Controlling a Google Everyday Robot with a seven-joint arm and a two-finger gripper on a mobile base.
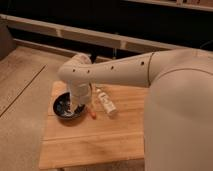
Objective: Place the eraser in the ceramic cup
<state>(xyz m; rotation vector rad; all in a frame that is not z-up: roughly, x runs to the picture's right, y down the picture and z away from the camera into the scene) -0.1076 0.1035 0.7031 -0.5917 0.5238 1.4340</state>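
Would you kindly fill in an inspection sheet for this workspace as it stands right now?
Surface: wooden tabletop, light-coloured, bare toward the near edge.
Job's things: eraser and ceramic cup not made out; the arm may hide them.
Clutter: dark bowl at the left end; orange pen just right of it; white tube right of the pen.
Grippers: hand hangs over the dark bowl, below the arm's wrist.
Cables: nothing seen.
Surroundings: pale floor to the left; light rail along a dark wall behind.
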